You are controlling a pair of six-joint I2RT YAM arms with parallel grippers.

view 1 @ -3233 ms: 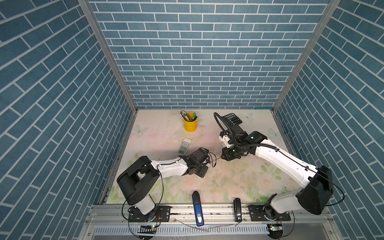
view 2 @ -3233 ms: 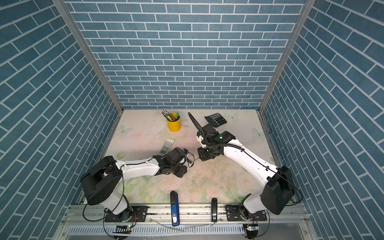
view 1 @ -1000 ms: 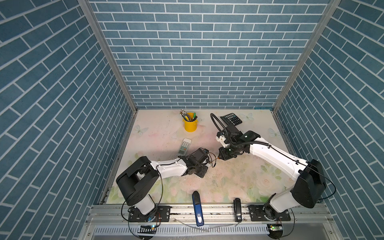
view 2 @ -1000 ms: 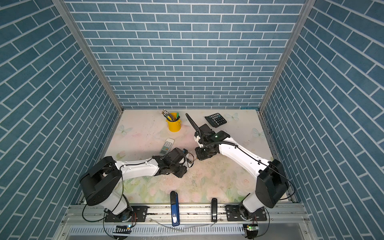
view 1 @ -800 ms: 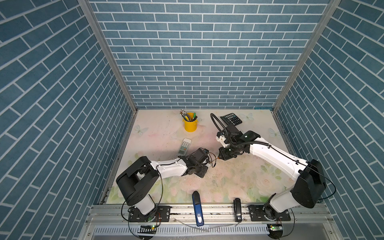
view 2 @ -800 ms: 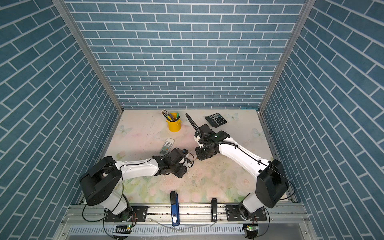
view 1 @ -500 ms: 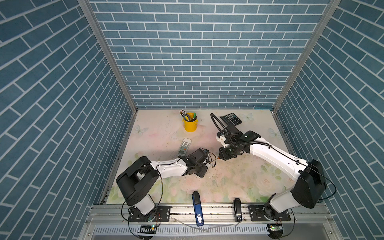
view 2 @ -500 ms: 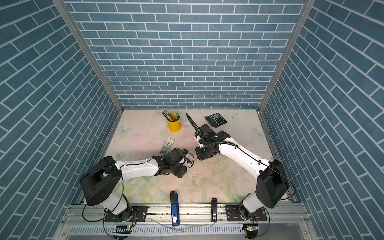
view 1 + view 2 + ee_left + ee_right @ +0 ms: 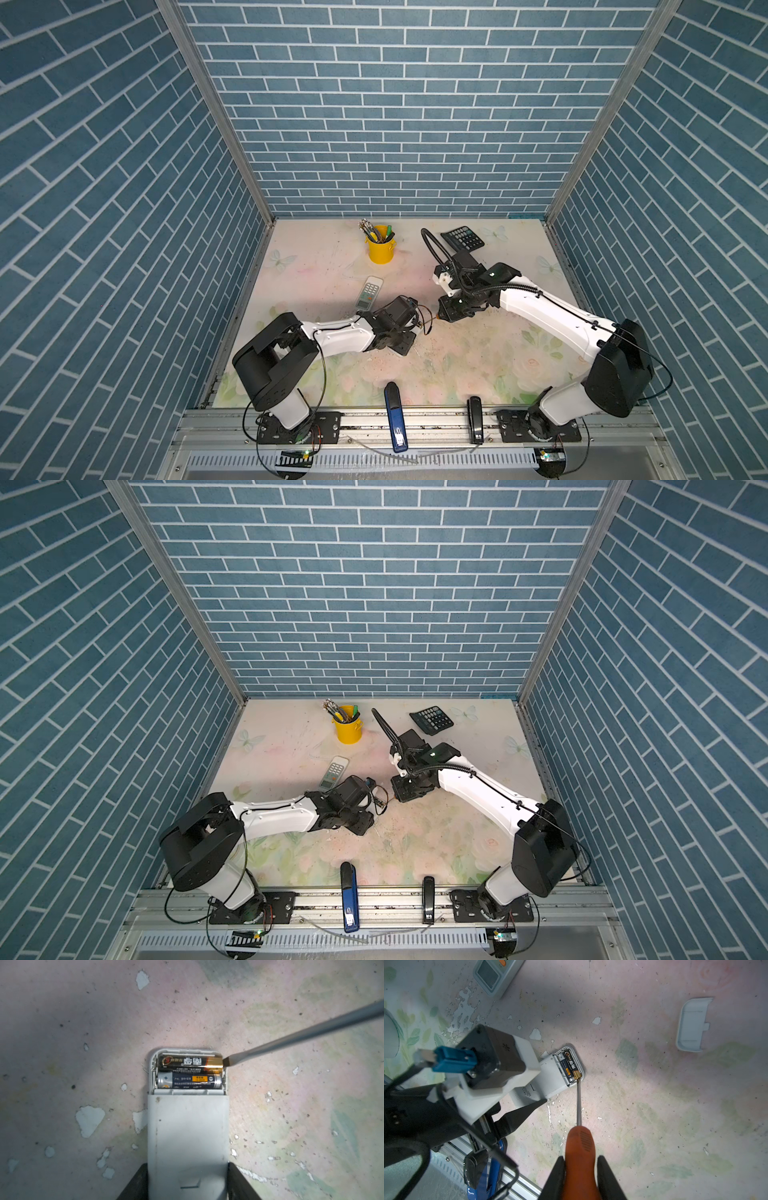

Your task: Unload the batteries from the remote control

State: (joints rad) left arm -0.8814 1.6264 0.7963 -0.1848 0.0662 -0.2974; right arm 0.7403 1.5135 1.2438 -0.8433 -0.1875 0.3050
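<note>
The white remote control (image 9: 188, 1130) lies back side up on the table, and my left gripper (image 9: 187, 1167) is shut on its sides. Its battery bay is uncovered at the far end. Two batteries sit side by side in it: a black and gold one (image 9: 188, 1062) outermost and a dark silver-ended one (image 9: 188, 1082) beside it. My right gripper (image 9: 580, 1159) is shut on the orange handle of a screwdriver (image 9: 579, 1145). The flat tip (image 9: 227, 1061) touches the gold end of the outer battery. In both top views the two grippers meet mid-table (image 9: 428, 322).
A loose white battery cover (image 9: 693, 1024) lies on the table apart from the remote. A second remote (image 9: 369, 293) lies face up behind the left gripper. A yellow pen cup (image 9: 380, 249) and a calculator (image 9: 462, 238) stand at the back. Blue (image 9: 395, 415) and black (image 9: 474, 419) staplers lie on the front rail.
Since about three seconds ago the right arm has shifted slightly toward the left gripper. Over the last second nothing has visibly moved.
</note>
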